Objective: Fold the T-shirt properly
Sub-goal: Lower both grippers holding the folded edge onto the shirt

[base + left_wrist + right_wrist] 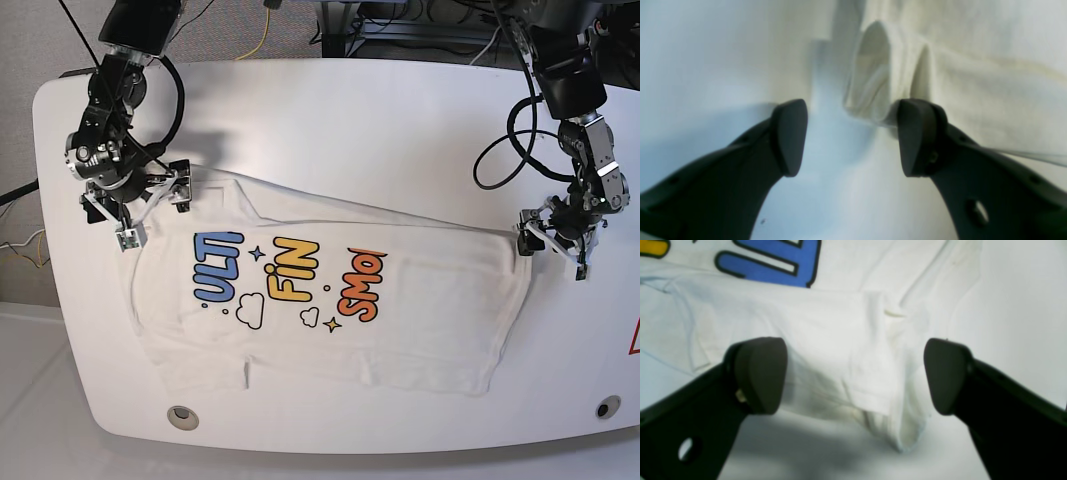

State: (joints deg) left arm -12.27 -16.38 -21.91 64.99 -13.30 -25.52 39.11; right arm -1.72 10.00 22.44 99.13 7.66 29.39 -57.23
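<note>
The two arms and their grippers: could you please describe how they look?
Both are dark metal arms with exposed joints and looping black cables. The left gripper and the right gripper each have two curved matte black fingers with small round holes, ending in rounded dark pads. In the base view their fingers look light coloured.

The T-shirt point(330, 300) lies partly folded on the counter point(400, 130), so only the first letters of its print show in the base view, "ULT", "FIN" and "SMO", the rest tucked under the fold; the right wrist view cuts the blue lettering off at its upper edge. In the left wrist view the cloth is soft with blur, and whether the left claw point(851, 136) touches the raised fold cannot be told; both arms run out past the top of the base view.
</note>
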